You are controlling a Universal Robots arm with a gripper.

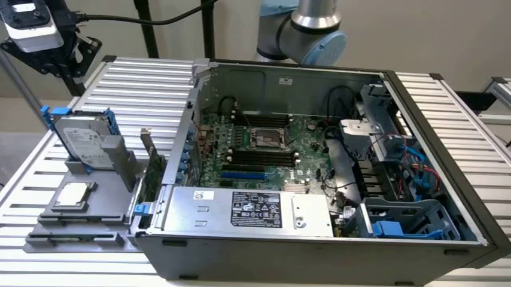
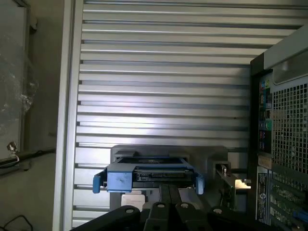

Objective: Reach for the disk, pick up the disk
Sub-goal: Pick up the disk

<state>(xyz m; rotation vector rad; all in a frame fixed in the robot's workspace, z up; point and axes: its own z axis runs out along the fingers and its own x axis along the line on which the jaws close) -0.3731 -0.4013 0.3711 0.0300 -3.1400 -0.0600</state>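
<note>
The disk (image 1: 84,140) is a silver-grey drive with a white label in a blue bracket. It leans upright in a grey holder on the slatted table, at the exterior view's left. My gripper (image 1: 66,63) hangs above and behind it, well clear of it. In the wrist view the disk (image 2: 147,175) appears edge-on, blue bracket toward me, just beyond the gripper (image 2: 169,193). The black fingers (image 2: 162,202) are pressed together with nothing between them.
An open computer case (image 1: 319,161) takes up the middle of the table, its perforated rear panel (image 2: 288,144) close beside the disk. A small square chip (image 1: 73,194) lies on a grey tray in front of the disk. Bare ribbed table (image 2: 163,86) stretches beyond.
</note>
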